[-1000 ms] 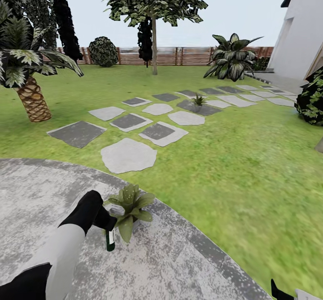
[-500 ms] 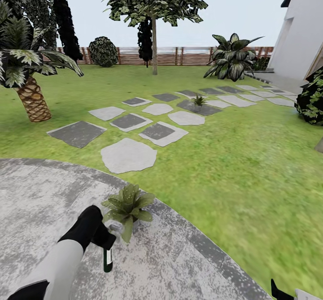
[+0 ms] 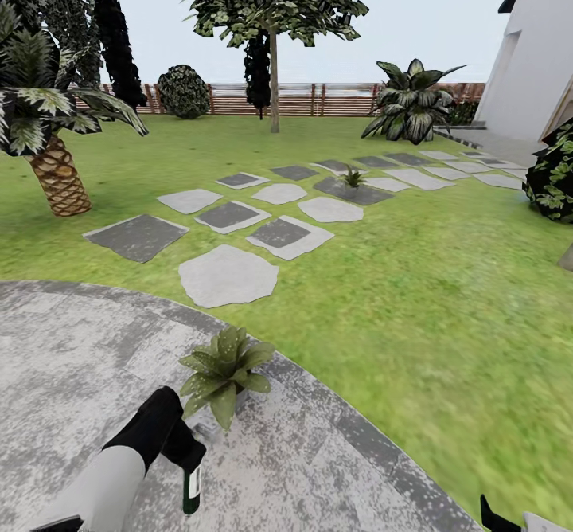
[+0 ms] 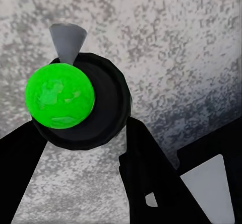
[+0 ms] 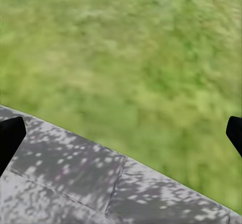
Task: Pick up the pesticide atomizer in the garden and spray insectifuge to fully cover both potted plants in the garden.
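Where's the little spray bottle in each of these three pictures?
Head view: the bottle hangs from the left gripper, low and left of centre, just below the near plant.
Left wrist view: seen end-on as a dark disc with a green mark, upper left, between the jaws.
Right wrist view: no bottle, just lawn and paving.
Shared landmark: the speckled grey patio.

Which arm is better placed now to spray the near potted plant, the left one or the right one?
Left, probably. The left gripper already holds the pesticide atomizer beside the near potted plant. The right gripper is open over the patio edge.
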`<state>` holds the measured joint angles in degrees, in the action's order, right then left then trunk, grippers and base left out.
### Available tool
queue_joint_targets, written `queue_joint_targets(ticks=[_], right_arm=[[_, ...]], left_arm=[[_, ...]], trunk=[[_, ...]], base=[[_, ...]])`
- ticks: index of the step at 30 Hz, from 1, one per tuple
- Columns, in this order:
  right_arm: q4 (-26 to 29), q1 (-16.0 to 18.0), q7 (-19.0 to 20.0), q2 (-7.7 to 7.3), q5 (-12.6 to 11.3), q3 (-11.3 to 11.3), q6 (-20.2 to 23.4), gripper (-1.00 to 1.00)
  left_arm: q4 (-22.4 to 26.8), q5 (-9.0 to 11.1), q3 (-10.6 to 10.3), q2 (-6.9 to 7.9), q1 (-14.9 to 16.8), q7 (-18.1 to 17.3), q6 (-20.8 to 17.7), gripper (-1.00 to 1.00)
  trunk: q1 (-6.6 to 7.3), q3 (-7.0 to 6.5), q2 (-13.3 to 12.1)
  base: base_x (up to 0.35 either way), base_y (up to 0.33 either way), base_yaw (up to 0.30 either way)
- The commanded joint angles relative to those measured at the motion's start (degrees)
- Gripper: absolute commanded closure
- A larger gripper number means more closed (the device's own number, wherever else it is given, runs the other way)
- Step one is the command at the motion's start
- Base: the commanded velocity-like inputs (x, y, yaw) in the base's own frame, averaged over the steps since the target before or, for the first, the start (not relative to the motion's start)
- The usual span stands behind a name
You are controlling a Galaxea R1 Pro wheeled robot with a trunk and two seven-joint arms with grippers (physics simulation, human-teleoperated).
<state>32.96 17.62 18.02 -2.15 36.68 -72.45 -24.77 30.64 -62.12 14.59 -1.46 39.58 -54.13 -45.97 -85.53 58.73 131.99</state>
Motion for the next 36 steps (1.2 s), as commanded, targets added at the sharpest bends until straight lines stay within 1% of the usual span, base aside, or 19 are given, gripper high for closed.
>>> queue_joint_targets(ticks=[1, 5, 7, 10, 11, 13, 16, 19, 22, 24, 26, 27, 29, 31, 33, 35, 36], right_arm=[[0.0, 0.1, 0.51, -0.01, 0.32, -0.49, -0.28, -1.0], [0.0, 0.11, 0.49, -0.04, 0.32, -0.5, -0.28, -1.0], [0.0, 0.12, 0.5, -0.04, 0.32, -0.5, -0.28, -1.0], [0.0, 0.11, 0.51, -0.02, 0.32, -0.5, -0.28, -1.0], [0.0, 0.11, 0.49, 0.0, 0.32, -0.5, -0.28, -1.0], [0.0, 0.13, 0.45, 0.01, 0.32, -0.46, -0.28, -1.0], [0.0, 0.11, 0.5, 0.01, 0.32, -0.42, -0.28, -1.0], [0.0, 0.13, 0.49, 0.0, 0.32, -0.48, -0.28, -1.0], [0.0, 0.11, 0.49, 0.0, 0.32, -0.49, -0.28, -1.0], [0.0, 0.11, 0.5, 0.01, 0.32, -0.5, -0.28, -1.0], [0.0, 0.12, 0.48, -0.01, 0.32, -0.5, -0.28, -1.0], [0.0, 0.13, 0.48, -0.01, 0.32, -0.5, -0.28, -1.0], [0.0, 0.11, 0.49, -0.02, 0.32, -0.5, -0.28, -1.0], [0.01, 0.1, 0.52, -0.04, 0.32, -0.5, -0.28, -1.0], [0.01, 0.1, 0.52, 0.01, 0.3, -0.47, -0.28, -1.0], [0.0, 0.12, 0.51, 0.03, 0.32, -0.43, -0.28, -1.0], [0.0, 0.12, 0.5, 0.03, 0.3, -0.42, -0.29, -1.0]], left_arm=[[0.16, -0.49, 0.59, -0.21, 0.38, -0.39, -0.42, 1.0], [1.34, -0.57, 0.74, -0.14, 1.08, -0.44, -0.59, 1.0], [1.73, -0.72, 0.81, 0.16, 0.94, -0.27, -0.56, 1.0], [1.42, -0.96, 0.65, 0.99, 0.61, 0.35, -0.3, 1.0], [1.19, -1.02, 0.48, 1.46, -0.26, 1.14, -0.13, 1.0], [1.16, -0.98, 0.45, 1.72, -1.81, 2.94, -0.03, 1.0], [1.69, -0.58, 0.82, 1.61, -2.25, 4.53, -0.23, 1.0], [1.99, -0.33, 0.91, 1.02, -1.83, 4.58, -0.51, 1.0], [2.04, -0.16, 1.04, 0.15, 0.48, 4.5, -0.83, 1.0], [1.97, -0.07, 1.12, -0.13, 2.84, 4.44, -2.65, 1.0], [1.93, -0.07, 1.09, -0.17, 3.41, 4.47, -4.35, 1.0], [1.87, -0.08, 0.92, -0.15, 3.39, 4.47, -4.5, 1.0], [1.46, -0.1, 0.72, 0.2, 3.25, 4.44, -4.56, 1.0], [1.2, -0.23, 0.81, 0.88, 3.04, 4.54, -4.31, 1.0], [1.14, -0.25, 0.8, 1.62, 2.08, 4.68, -4.14, 1.0], [1.18, -0.21, 0.75, 2.03, 1.37, 4.72, -4.07, 1.0], [1.48, -0.2, 0.58, 1.98, 1.17, 4.78, -4.1, 1.0]], trunk=[[0.01, 0.05, 0.02], [0.01, 0.05, 0.02], [0.01, 0.05, 0.02], [0.01, 0.05, 0.02], [0.01, 0.05, 0.02], [0.01, 0.05, 0.02], [0.01, 0.05, 0.02], [0.01, 0.05, 0.02], [0.01, 0.05, 0.02], [0.01, 0.05, 0.02], [0.01, 0.05, 0.02], [0.01, 0.05, 0.02], [0.01, 0.05, 0.02], [0.01, 0.05, 0.02], [0.01, 0.05, 0.02], [0.01, 0.05, 0.02], [0.01, 0.05, 0.02]], base=[[0.0, 0.0, 0.0], [0.0, 0.0, 0.0], [0.0, 0.0, 0.0], [0.0, 0.0, 0.0], [0.0, 0.0, 0.0], [0.0, 0.0, 0.0], [0.0, 0.0, 0.0], [0.0, 0.0, 0.0], [0.0, 0.0, 0.0], [0.0, 0.0, 0.0], [0.0, 0.0, 0.0], [0.0, 0.0, 0.0], [0.0, 0.0, 0.0], [0.0, 0.0, 0.0], [0.0, 0.0, 0.0], [0.0, 0.0, 0.06], [0.0, 0.0, 0.204]])
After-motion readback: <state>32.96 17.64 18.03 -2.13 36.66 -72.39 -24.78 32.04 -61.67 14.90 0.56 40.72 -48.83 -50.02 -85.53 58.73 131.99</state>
